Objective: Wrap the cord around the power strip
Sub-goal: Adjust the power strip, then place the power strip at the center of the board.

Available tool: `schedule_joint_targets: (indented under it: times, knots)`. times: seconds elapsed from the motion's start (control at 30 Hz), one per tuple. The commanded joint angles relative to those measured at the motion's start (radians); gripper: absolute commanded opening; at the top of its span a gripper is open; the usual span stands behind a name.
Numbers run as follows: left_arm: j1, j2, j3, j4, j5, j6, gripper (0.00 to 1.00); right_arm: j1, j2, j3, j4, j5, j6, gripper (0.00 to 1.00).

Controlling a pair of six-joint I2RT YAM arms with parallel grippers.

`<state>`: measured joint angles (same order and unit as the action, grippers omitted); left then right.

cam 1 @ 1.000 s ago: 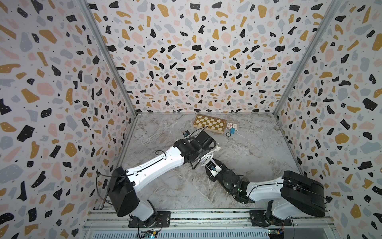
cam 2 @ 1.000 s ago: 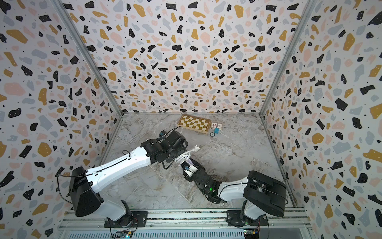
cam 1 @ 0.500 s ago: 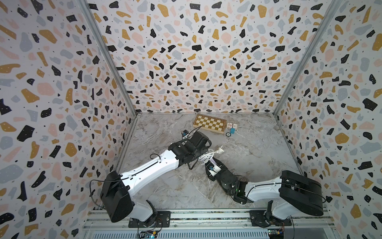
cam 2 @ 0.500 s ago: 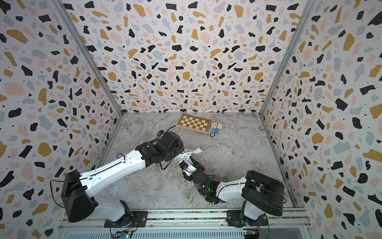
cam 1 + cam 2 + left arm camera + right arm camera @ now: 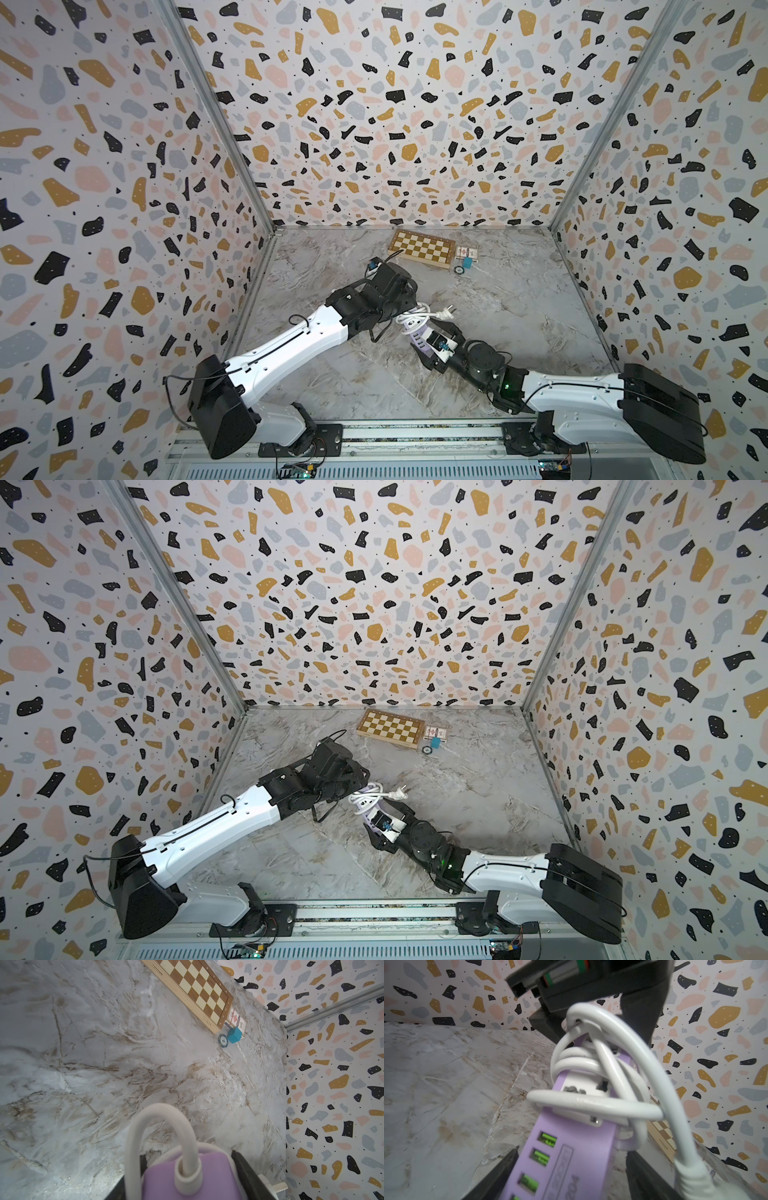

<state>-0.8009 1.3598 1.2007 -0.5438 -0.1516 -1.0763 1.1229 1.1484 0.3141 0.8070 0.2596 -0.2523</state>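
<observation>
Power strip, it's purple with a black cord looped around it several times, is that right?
No, the cord is white, not black. The right wrist view shows it looped several times around the purple power strip.

Both top views look down from high up at the front, toward the back wall [image 5: 415, 124], and show nearly the same whole table [image 5: 519, 316]. The left wrist camera sits very close at one end of the strip [image 5: 162, 1184], facing the chessboard [image 5: 195, 989]. The right wrist camera looks along the strip from the other end, close too.
</observation>
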Motion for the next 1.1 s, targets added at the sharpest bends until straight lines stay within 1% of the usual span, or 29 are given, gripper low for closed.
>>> schedule_joint_targets:
  times: [0.0,0.1,0.17,0.27,0.33,0.4,0.47,0.5,0.53,0.7,0.77,0.8,0.87,0.9,0.93,1.0,1.03,1.07]
  knots:
    - [0.026,-0.020,0.016,-0.079,0.010,0.134,0.00,-0.028,-0.171,-0.077,-0.027,-0.039,0.005,0.79]
    - [0.037,-0.024,0.016,-0.095,0.054,0.157,0.00,-0.105,-0.317,-0.115,-0.099,-0.110,0.029,0.77]
    - [0.040,-0.020,0.018,-0.106,0.078,0.165,0.00,-0.149,-0.383,-0.115,-0.162,-0.172,0.004,0.75]
    - [0.045,-0.014,0.023,-0.118,0.101,0.173,0.00,-0.187,-0.432,-0.114,-0.200,-0.161,-0.004,0.73]
    - [0.045,-0.007,0.029,-0.123,0.118,0.174,0.00,-0.212,-0.423,-0.103,-0.201,-0.199,-0.004,0.67]
    - [0.045,0.004,0.042,-0.131,0.142,0.186,0.00,-0.225,-0.375,-0.075,-0.210,-0.260,-0.018,0.62]
    - [0.045,0.015,0.061,-0.145,0.156,0.196,0.00,-0.226,-0.321,-0.042,-0.232,-0.330,-0.039,0.60]
    - [0.045,0.019,0.067,-0.154,0.159,0.196,0.00,-0.228,-0.299,-0.029,-0.240,-0.387,-0.056,0.59]
    - [0.045,0.020,0.073,-0.159,0.163,0.225,0.00,-0.226,-0.277,-0.020,-0.238,-0.422,-0.063,0.57]
    - [0.045,0.028,0.091,-0.186,0.172,0.256,0.00,-0.225,-0.199,0.030,-0.226,-0.500,-0.080,0.57]
    - [0.045,0.028,0.093,-0.191,0.171,0.258,0.00,-0.224,-0.180,0.049,-0.252,-0.530,-0.105,0.54]
    - [0.045,0.029,0.095,-0.191,0.174,0.261,0.00,-0.223,-0.170,0.051,-0.248,-0.522,-0.103,0.53]
    - [0.045,0.029,0.099,-0.186,0.189,0.263,0.00,-0.222,-0.137,0.063,-0.260,-0.480,-0.098,0.43]
    - [0.045,0.029,0.100,-0.182,0.200,0.263,0.00,-0.220,-0.119,0.073,-0.269,-0.459,-0.099,0.41]
    - [0.045,0.029,0.100,-0.175,0.217,0.261,0.00,-0.218,-0.096,0.081,-0.274,-0.430,-0.095,0.37]
    - [0.045,0.030,0.100,-0.153,0.259,0.257,0.00,-0.212,-0.063,0.102,-0.283,-0.364,-0.085,0.21]
    - [0.045,0.029,0.103,-0.150,0.279,0.256,0.00,-0.213,-0.057,0.106,-0.278,-0.311,-0.066,0.16]
    - [0.045,0.029,0.102,-0.145,0.299,0.259,0.00,-0.217,-0.063,0.100,-0.265,-0.275,-0.057,0.12]
